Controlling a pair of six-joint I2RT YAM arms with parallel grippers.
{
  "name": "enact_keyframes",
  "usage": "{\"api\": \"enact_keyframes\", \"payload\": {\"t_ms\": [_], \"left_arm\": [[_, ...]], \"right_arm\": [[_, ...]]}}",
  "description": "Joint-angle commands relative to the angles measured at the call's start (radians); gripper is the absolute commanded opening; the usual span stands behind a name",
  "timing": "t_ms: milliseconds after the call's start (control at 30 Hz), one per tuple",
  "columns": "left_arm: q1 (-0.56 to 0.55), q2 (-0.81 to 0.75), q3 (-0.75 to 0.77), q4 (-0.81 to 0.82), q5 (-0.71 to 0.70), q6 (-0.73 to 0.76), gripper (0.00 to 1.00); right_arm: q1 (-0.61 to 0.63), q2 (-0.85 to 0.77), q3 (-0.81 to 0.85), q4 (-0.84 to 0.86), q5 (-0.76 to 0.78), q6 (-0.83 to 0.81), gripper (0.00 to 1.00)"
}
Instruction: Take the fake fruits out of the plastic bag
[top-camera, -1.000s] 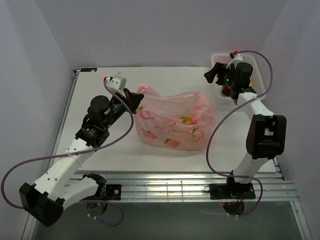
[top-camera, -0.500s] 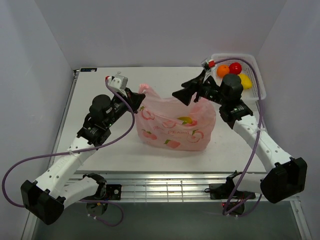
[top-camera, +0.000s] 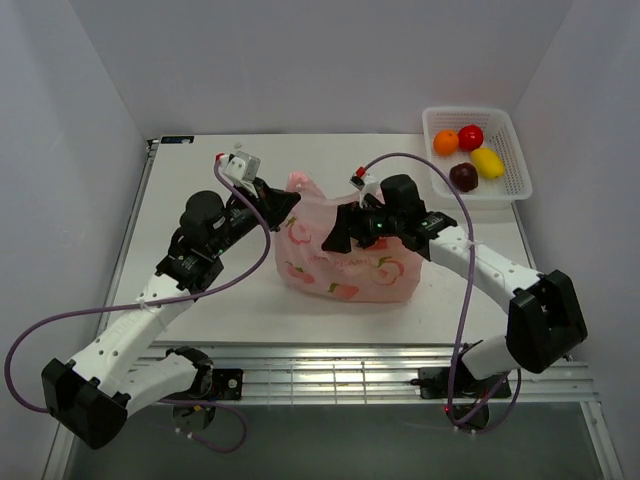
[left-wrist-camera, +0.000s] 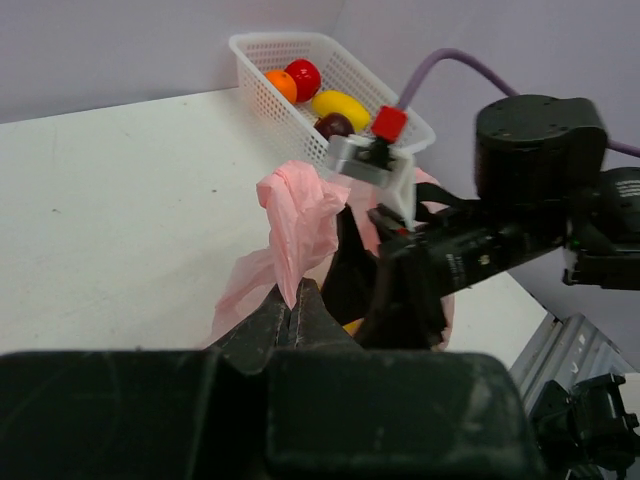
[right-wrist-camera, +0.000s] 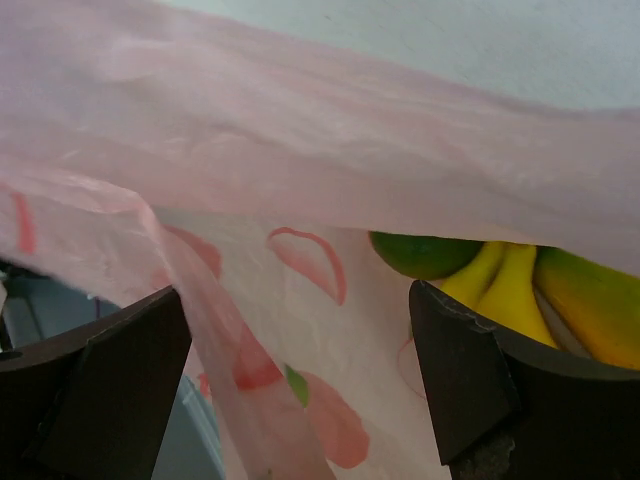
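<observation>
We are working at a white table (top-camera: 330, 320). The pink bag (top-camera: 365, 272) is sitting on it, and this is the thing we are emptying. A white basket (top-camera: 468, 109) is standing behind the bag, off to its right and close to it.

Our left gripper (top-camera: 283, 203) is at the bag's left side. It is pressed together on the handle (left-wrist-camera: 300, 215) and is holding it up, which we think is helping the mouth stay open. Our right gripper (top-camera: 338, 232) is spread wide and is reaching into the bag's mouth from the right. It is holding nothing.

Four fruits are lying in the basket: an orange one (top-camera: 446, 142), a red one (top-camera: 470, 137), a yellow one (top-camera: 487, 162) and a dark one (top-camera: 463, 176). So we are thinking part of the job is done.

The bag is not empty, though. Inside it we are seeing bananas (right-wrist-camera: 510, 290) and a green fruit (right-wrist-camera: 425, 255). Those are left to take out. More may be hiding under the plastic, but we cannot tell.
</observation>
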Motion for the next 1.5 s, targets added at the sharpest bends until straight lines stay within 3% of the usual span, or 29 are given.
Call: {"api": "enact_keyframes", "payload": {"t_ms": [0, 333, 533, 700, 933, 1133, 1300, 1400, 1467], "left_arm": [[-0.012, -0.006, -0.005, 0.027, 0.046, -0.017, 0.00], [-0.027, -0.003, -0.008, 0.046, 0.060, -0.029, 0.00], [-0.033, -0.006, -0.011, 0.038, 0.031, -0.018, 0.00], [-0.035, -0.011, -0.016, 0.035, 0.016, -0.010, 0.00], [-0.039, -0.028, -0.025, 0.038, 0.009, -0.009, 0.00], [-0.047, -0.046, -0.021, 0.041, 0.031, -0.015, 0.00], [-0.061, -0.069, -0.030, 0.041, 0.035, -0.017, 0.00], [-0.068, -0.069, -0.033, 0.043, 0.023, -0.010, 0.00], [-0.071, -0.066, -0.031, 0.043, 0.020, -0.007, 0.00]], "right_arm": [[0.046, 0.100, 0.087, -0.056, 0.208, 0.047, 0.90], [0.195, 0.257, 0.090, 0.099, 0.609, 0.050, 0.90], [0.217, 0.255, 0.115, 0.007, 0.590, 0.007, 0.90], [0.217, 0.081, 0.055, 0.014, 0.461, -0.054, 0.90], [0.151, -0.105, -0.038, 0.028, 0.516, 0.117, 0.90], [0.121, -0.042, -0.022, 0.015, 0.489, 0.184, 0.90], [0.106, 0.031, -0.015, -0.028, 0.600, 0.211, 0.90], [0.106, 0.073, 0.021, -0.126, 0.659, 0.144, 0.90], [0.114, 0.079, 0.020, -0.140, 0.613, 0.062, 0.90]]}}
